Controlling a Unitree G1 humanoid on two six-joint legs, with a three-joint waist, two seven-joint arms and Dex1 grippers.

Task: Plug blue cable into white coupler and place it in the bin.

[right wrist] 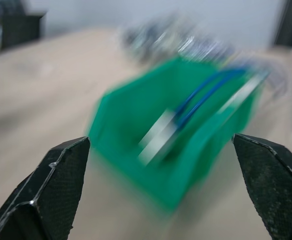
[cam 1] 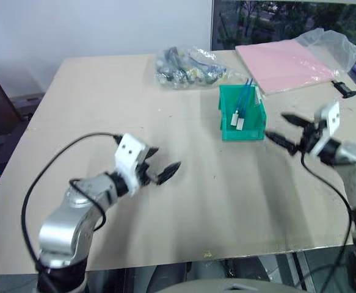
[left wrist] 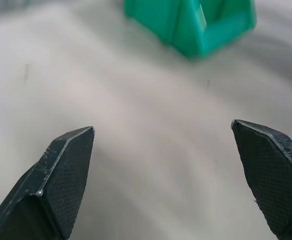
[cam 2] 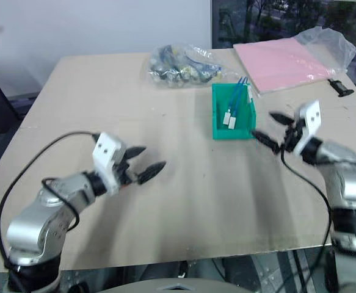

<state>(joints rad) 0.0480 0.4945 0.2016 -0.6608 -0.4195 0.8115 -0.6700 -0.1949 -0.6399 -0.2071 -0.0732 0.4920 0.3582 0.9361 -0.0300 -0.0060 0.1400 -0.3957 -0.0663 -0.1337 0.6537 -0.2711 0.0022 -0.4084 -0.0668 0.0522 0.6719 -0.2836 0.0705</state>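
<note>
Left eye view: the bench (cam 1: 104,91), a wide tan board, carries everything, and both arms hover above it with nothing in their grasp. Toward its far edge lie a flat pink sheet (cam 1: 284,64) and a clear bag of mixed cables (cam 1: 187,67). Nearer the middle stands the bin (cam 1: 226,125), bright green with its low front lip facing the robot. It looks like light, rigid plastic that would slide on the board if nudged, so its side walls would be the place to grip it.

Inside the bin, leaning against the back wall, is the blue cable (cam 1: 246,97): thin and limp, likely to flop and spring, so I would judge it best taken close behind a plug rather than mid-length. Small white blocks hang at its lower ends; the white coupler (cam 1: 240,122) appears to be one of them, apparently already joined to the cable. It is tiny, hard and probably smooth, so easy to squeeze out of a grip; its flat sides offer the surest hold.

The left pincer (cam 1: 163,165) stands wide open and empty over bare board, well short of the bin. The right pincer (cam 1: 284,129) is also spread wide and empty, just beside the bin's right wall, pointing at it.
</note>
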